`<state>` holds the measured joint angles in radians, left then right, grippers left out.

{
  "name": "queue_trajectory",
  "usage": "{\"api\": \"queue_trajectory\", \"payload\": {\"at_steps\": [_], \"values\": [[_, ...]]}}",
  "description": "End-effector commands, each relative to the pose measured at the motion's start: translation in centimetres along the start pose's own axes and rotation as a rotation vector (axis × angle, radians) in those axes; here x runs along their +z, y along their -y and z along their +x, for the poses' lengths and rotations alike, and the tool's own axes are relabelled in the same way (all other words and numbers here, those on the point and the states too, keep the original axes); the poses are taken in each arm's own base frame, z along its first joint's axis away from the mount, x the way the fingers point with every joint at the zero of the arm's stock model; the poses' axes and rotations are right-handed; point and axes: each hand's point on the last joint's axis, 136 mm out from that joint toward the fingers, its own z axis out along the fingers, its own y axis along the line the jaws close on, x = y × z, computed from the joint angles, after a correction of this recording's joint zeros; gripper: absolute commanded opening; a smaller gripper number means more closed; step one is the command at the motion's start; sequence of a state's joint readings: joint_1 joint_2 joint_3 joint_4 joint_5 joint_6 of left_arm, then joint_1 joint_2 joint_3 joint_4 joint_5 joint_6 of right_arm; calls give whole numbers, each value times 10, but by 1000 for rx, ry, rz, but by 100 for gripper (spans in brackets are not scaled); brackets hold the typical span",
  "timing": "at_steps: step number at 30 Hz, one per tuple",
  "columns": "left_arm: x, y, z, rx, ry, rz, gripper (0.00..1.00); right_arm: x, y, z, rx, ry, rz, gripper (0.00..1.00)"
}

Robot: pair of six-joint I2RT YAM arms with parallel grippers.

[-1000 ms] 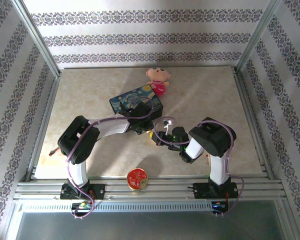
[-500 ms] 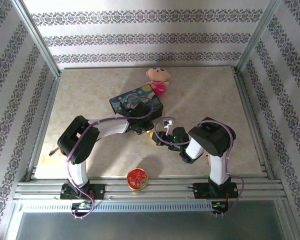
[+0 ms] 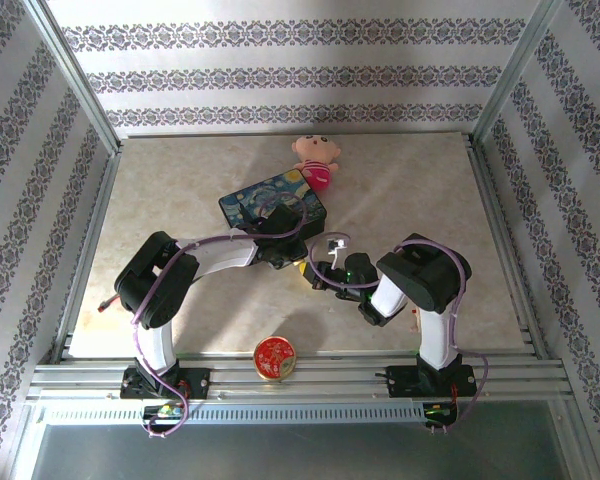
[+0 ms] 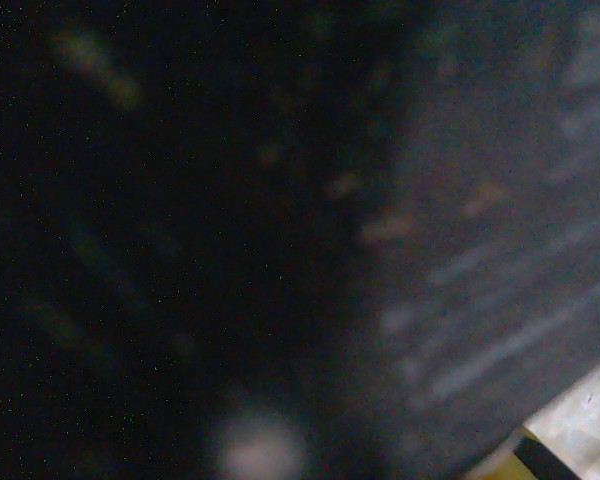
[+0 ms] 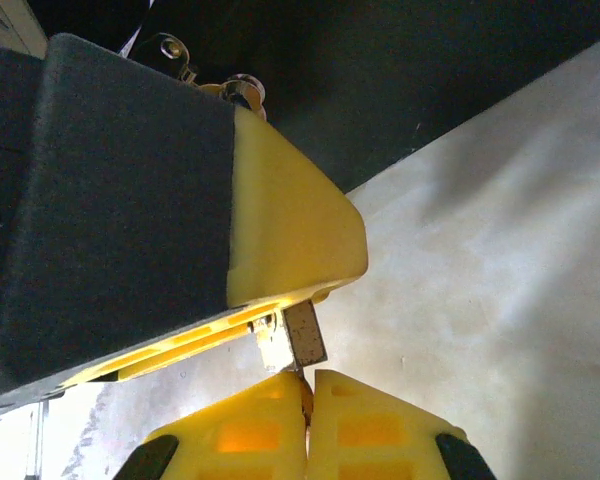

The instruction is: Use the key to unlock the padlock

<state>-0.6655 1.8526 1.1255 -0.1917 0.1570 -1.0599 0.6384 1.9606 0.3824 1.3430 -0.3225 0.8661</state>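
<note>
Right end effector (image 5: 307, 392): two yellow fingertips pressed together, seam to seam, pinching what appears to be the small flat silvery-grey key (image 5: 298, 338). The key stands up out of the closed tips and reaches the underside of the left end effector's finger (image 5: 285, 225), a black block with a yellow pad.

Left end effector (image 3: 291, 262): sits at mid-table, tip to tip with the right end effector, just in front of the tin box. Cannot tell how far it is open; its wrist view is dark and blurred, with a sliver of yellow and pale table at the lower right corner.

Tiny brass-gold padlock with thin silvery shackle (image 5: 242, 90): only a small part shows in the right wrist view, peeking over the upper edge of the left finger, a silvery loop just beside it. In the overhead view it lies where the two end effectors meet, too small to pick out.

Blue painted rectangular tin box (image 3: 275, 200): flat on the table, behind the left wrist, set at an angle.

Pink-and-cream plush doll (image 3: 316, 160): beyond the box, touching or just beside its far corner.

Round red tin (image 3: 275, 358): near edge, between the two arm bases.

Beige marbled table (image 3: 180, 180): carries all of the above.
</note>
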Motion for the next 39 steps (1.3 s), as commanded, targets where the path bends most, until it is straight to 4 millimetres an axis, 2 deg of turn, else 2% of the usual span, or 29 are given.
{"api": "queue_trajectory", "payload": {"at_steps": [1, 8, 18, 24, 33, 38, 39], "values": [[-4, 9, 3, -19, -26, 57, 27, 5, -4, -17, -3, 54, -23, 0], [-8, 8, 0, -15, -9, 49, 27, 3, 0, -16, 4, 51, -13, 3], [-12, 7, -8, -34, 25, 39, 27, -19, 14, -3, 17, 38, 43, 18], [-12, 6, -9, -41, 26, 36, 27, -25, 8, 1, 6, 21, 21, 21], [-12, 8, -9, -41, 22, 41, 27, -17, -9, 0, -7, -13, -52, 25], [-12, 8, -8, -41, 13, 48, 27, -13, -6, 1, 1, -18, -49, 25], [-11, 7, -7, -41, 10, 46, 27, -6, -12, -6, -7, -3, -68, 25]]}}
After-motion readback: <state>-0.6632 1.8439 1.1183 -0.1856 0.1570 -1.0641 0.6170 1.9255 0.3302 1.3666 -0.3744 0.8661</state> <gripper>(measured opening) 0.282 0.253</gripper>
